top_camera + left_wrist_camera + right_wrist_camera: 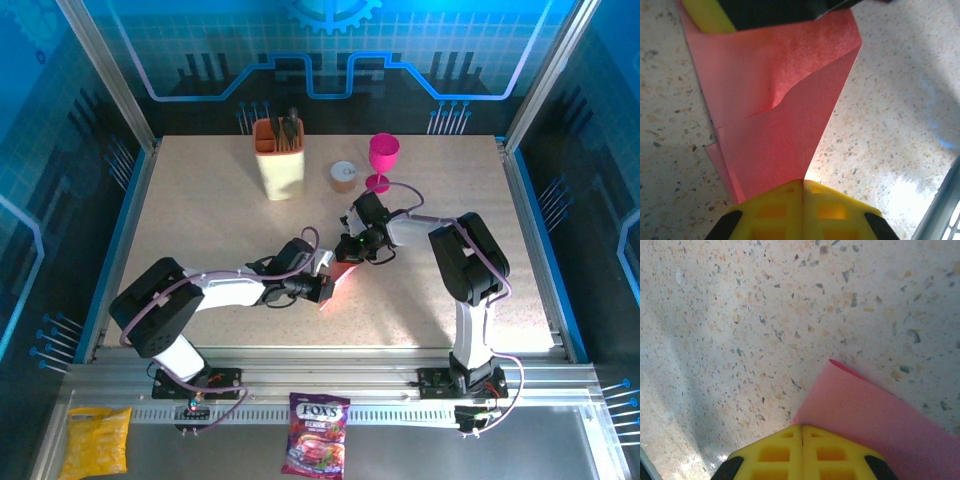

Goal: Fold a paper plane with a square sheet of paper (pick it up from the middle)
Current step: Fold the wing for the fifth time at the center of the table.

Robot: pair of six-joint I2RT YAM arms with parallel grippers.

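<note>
Both arms are reaching into the middle of the speckled worktop (200, 220), and the sheet of paper (339, 277) sits right between them, a bit right of centre. It's salmon pink and isn't a flat square: from the left wrist cam the sheet of paper (785, 95) is folded into layers. It's wide at the far end and tapers down to a narrow end at the left fingers (802, 189). One flap on top has a wavy edge lifting off the layer below, and a couple of layer edges stick out along the left side.

The left fingers (324, 290) are closed, yellow tips pressed together with just a seam between them. The narrow end of the paper runs right up to them, but I can't tell if it's pinched or just tucked underneath.

The right fingers (349, 250) are on the far end of the paper. In the right wrist cam the right fingers (801, 434) are closed too, and the sheet of paper (875, 415) comes out from beside them on the right, its edge curling up off the worktop.

At the far side are a magenta goblet (383, 158), a small round tub (344, 176) left of it, and a cream holder (279, 160) with dark utensils. Two snack bags, one purple (316, 446) and one yellow (97, 441), lie on the near metal ledge.
</note>
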